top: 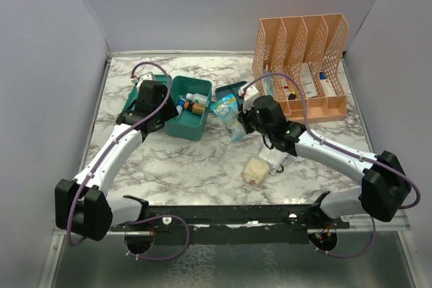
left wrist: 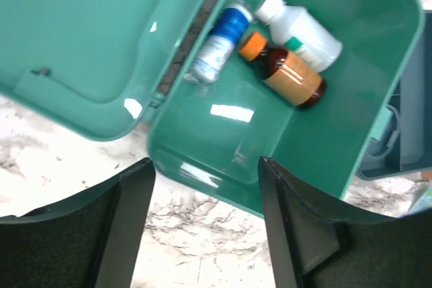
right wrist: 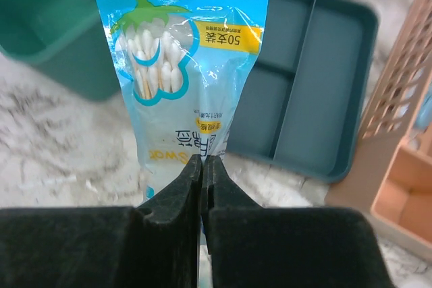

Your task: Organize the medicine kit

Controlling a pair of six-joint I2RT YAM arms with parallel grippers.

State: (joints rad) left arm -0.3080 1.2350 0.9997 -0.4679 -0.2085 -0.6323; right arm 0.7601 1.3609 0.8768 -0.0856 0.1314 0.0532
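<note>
Pinching swab bag (right wrist: 181, 65) by its near edge, right claw (right wrist: 202, 166) shut tight. Kit (top: 183, 128) open, centre-left in top view, three bottles (left wrist: 290, 75) inside; left claw (left wrist: 206, 165) spread, empty, over its rim. Advice: lower bag onto kit's bare floor, then release.

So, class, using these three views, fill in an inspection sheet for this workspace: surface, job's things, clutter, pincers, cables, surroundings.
Surface: marble-patterned table, items on both halves.
Job's things: medicine kit open, lid laid back; white bottle, amber bottle and blue tube inside; insert tray out on the table, empty.
Clutter: peach file organizer holding boxes; beige item lying loose.
Pincers: left pincer open above the kit's near wall; right pincer shut on cotton-swab bag.
Cables: purple cables loop along both arms.
Surroundings: plain grey walls on three sides.
</note>
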